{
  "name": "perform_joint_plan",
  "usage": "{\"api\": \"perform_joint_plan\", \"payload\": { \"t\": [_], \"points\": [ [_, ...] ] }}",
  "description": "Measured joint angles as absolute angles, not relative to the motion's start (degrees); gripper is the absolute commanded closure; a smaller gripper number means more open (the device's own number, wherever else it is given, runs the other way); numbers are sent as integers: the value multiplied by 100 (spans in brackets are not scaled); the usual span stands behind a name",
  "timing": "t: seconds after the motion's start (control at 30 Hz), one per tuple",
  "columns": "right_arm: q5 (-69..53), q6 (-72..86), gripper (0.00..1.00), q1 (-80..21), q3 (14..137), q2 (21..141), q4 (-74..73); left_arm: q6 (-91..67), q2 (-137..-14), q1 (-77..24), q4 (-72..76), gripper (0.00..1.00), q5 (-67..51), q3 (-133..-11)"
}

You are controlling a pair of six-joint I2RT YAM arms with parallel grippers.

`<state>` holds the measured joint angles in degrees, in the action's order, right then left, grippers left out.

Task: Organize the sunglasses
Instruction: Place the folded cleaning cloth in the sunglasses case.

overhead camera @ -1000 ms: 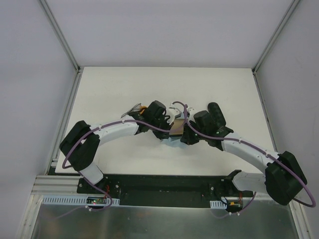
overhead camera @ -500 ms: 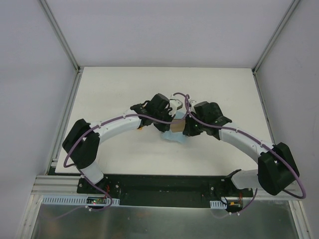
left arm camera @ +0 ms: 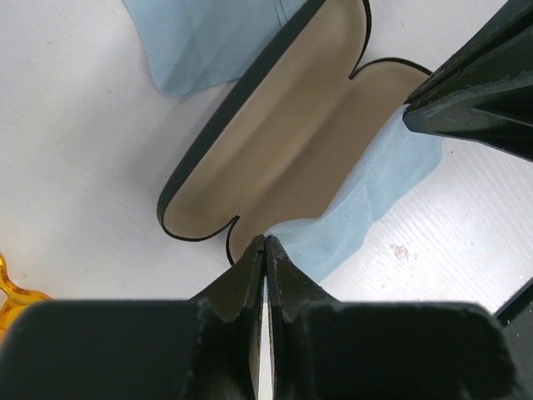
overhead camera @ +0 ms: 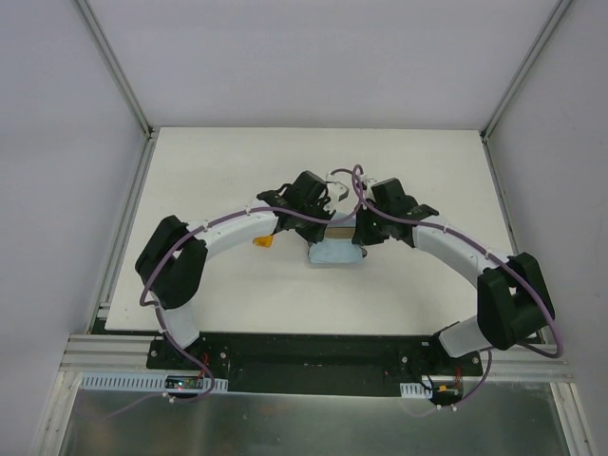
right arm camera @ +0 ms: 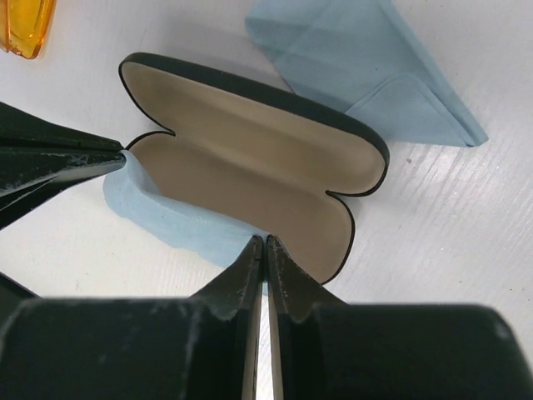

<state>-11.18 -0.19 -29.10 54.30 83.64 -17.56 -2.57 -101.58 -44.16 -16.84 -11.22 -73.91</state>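
An open black case with a beige lining [left arm camera: 275,142] lies between my grippers; it also shows in the right wrist view [right arm camera: 250,167]. My left gripper [left arm camera: 265,242] and right gripper [right arm camera: 265,242] are each shut on one end of a light-blue cloth [left arm camera: 375,192], stretched along the case's edge [right arm camera: 158,212]. The orange sunglasses [overhead camera: 263,241] lie on the table by my left arm, at the frame edge in the left wrist view [left arm camera: 12,292] and in the right wrist view [right arm camera: 25,25]. The wire-framed pair is not in view.
A second light-blue cloth [right arm camera: 366,67] lies flat on the far side of the case, also in the left wrist view [left arm camera: 208,33]. In the top view, cloth [overhead camera: 334,255] shows just in front of both wrists. White table [overhead camera: 190,171] with raised side rails.
Both arms have reached farther from their bases and drawn closer over the case. The orange sunglasses now show in front of my left forearm.
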Motion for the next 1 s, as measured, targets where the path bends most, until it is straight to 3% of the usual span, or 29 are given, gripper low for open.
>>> {"api": "perform_joint_plan", "payload": {
  "t": [1.0],
  "points": [
    [-939, -220, 92, -2705, 6117, 9386, -1879, -187, -11028, -4375, -1835, 100, -392, -8112]
  ]
}}
